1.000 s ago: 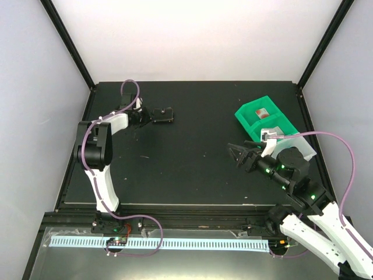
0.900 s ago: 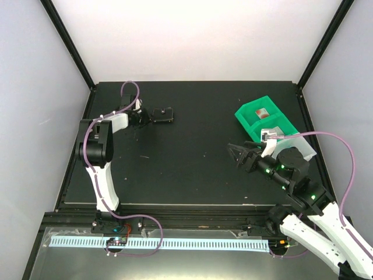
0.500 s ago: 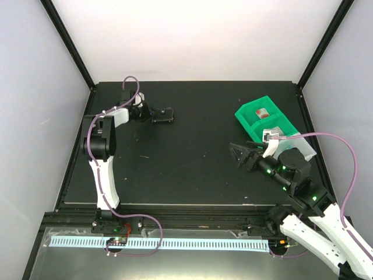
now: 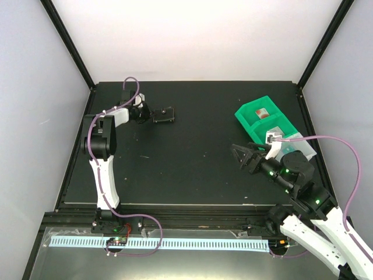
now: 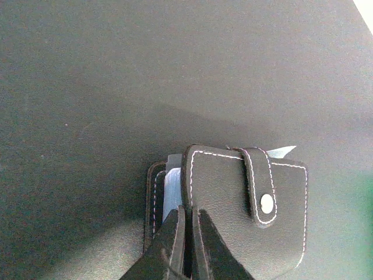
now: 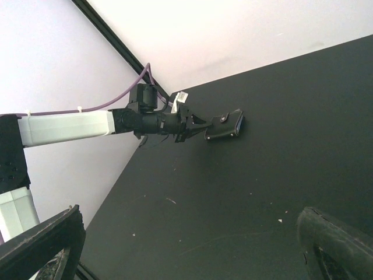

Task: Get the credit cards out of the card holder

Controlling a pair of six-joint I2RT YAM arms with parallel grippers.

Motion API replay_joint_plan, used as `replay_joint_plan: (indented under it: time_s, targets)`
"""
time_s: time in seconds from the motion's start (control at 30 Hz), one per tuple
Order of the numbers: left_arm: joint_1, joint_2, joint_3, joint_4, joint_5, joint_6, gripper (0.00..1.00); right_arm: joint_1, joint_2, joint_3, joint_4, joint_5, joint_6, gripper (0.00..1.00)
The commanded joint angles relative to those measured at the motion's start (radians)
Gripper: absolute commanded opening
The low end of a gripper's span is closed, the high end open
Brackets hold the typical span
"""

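1. Far-left rear of black table (image 4: 192,163): left gripper (image 4: 150,116) reaching right, fingers (image 5: 175,233) pressed together, pinching near edge of card holder (image 4: 164,115).
2. Same spot, wrist view: card holder folded, black outside up, clasp tab (image 5: 260,185) lying over the flap. Pale blue-grey lining (image 5: 172,186) showing at left edge, just beside the fingers. Pale corner (image 5: 284,151) poking out at far edge; card or lining, cannot tell.
3. Holder flat on table or slightly lifted: cannot tell.
4. Mid-right: right gripper (image 4: 239,153) hanging above bare table, fingers spread wide, gripping nothing, well apart from card holder.
5. Right rear: green bin tray (image 4: 247,125), small red item (image 4: 264,112) in its far compartment. Clear tray (image 4: 303,146) just beside its near end, partly hidden behind right arm.
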Motion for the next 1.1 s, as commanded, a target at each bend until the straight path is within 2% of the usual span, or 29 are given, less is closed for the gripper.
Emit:
replay_joint_plan:
  time_s: [0.0, 0.33, 0.63, 0.83, 1.07]
  targets:
    - [-0.012, -0.022, -0.01, -0.023, 0.022, 0.016, 0.02, 0.007, -0.021, -0.009, -0.02, 0.01, 0.008, 1.0]
    - [-0.013, -0.146, -0.14, -0.022, 0.118, 0.021, 0.01, 0.007, -0.049, -0.014, -0.058, 0.015, -0.014, 1.0]
    - [-0.032, -0.272, -0.368, 0.007, 0.194, 0.036, 0.01, 0.007, -0.062, -0.005, -0.072, 0.025, -0.037, 1.0]
    - [-0.129, -0.352, -0.476, -0.011, 0.209, 0.089, 0.01, 0.007, -0.051, -0.054, -0.011, -0.017, -0.067, 1.0]
    - [-0.235, -0.442, -0.588, 0.004, 0.28, 0.129, 0.01, 0.006, 0.056, -0.07, 0.01, -0.097, -0.098, 0.98]
